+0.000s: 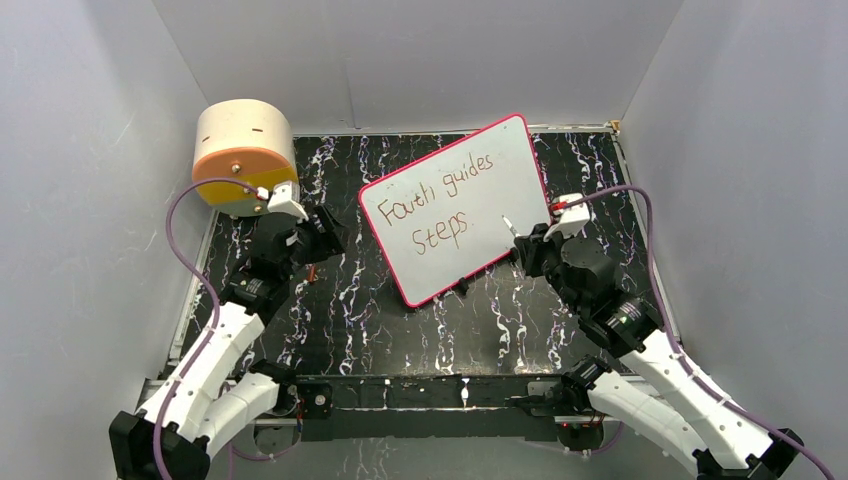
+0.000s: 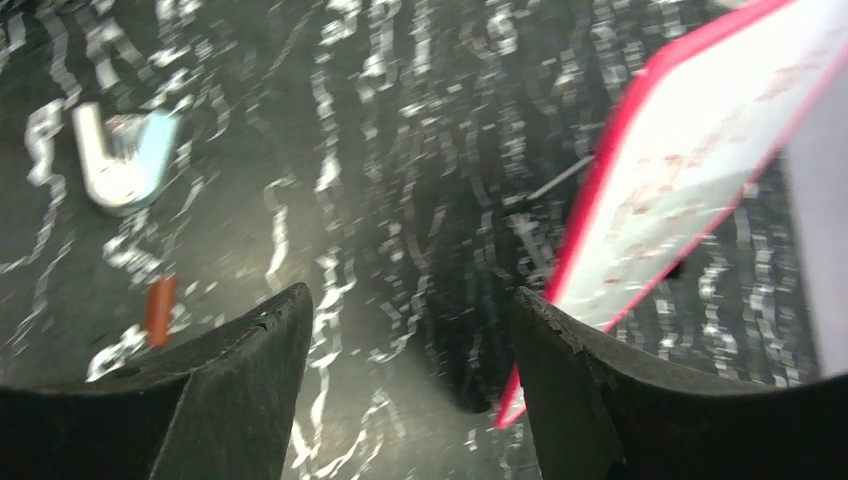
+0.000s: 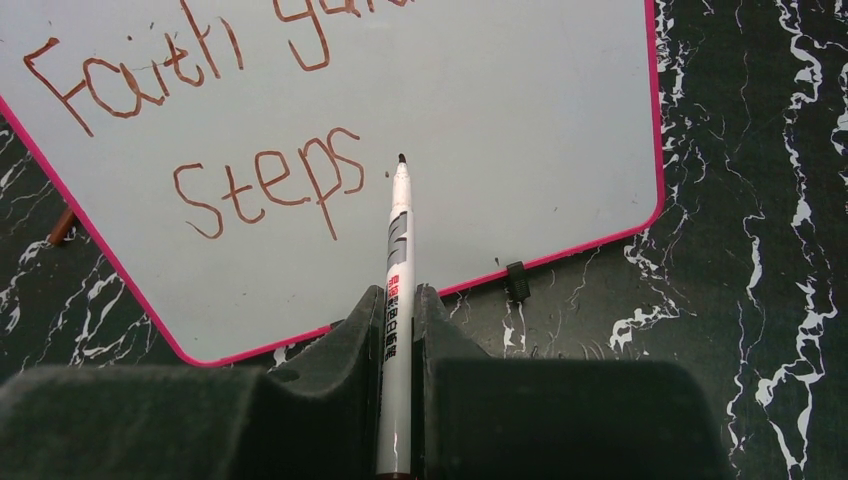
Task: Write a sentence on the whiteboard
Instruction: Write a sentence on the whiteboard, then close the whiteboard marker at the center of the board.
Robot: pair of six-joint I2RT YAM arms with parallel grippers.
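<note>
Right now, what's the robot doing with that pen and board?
The right gripper is shut on a pen, with the tip pointing at the whiteboard just after "Steps". The sentence reads "Faith guides Steps" and looks finished. The left gripper is open and empty above the black table.

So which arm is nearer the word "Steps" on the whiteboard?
Right. The right arm holds a marker in its jaws, tip just past the end of "Steps". The left arm sits off the left edge of the whiteboard, jaws open.
</note>
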